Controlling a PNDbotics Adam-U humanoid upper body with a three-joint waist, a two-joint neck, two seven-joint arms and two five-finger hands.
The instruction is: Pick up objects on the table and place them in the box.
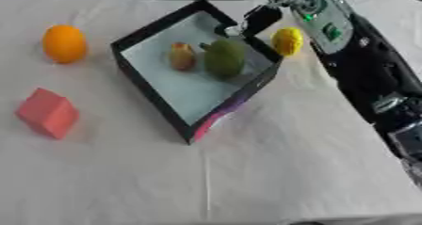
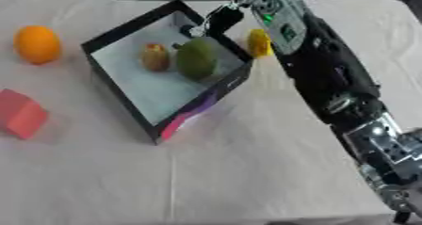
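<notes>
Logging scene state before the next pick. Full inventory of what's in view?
box: 1, black walls, pale floor, table centre
green fruit: 1, green, inside box
small fruit: 1, reddish-yellow, inside box, left of green fruit
yellow fruit: 1, yellow, on table beside box's right wall
orange: 1, orange, far left
block: 1, red, near left
tablecloth: 1, white
right arm: 1, black and silver, from right; right hand at box's far corner, fingers unclear

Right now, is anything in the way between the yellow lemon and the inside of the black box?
Only the box's own wall. The round yellow lemon lies on the table just outside the black-walled box, by its right side, so it must go up over that rim. Inside, a green fruit and a small reddish fruit lie close behind that wall.
</notes>
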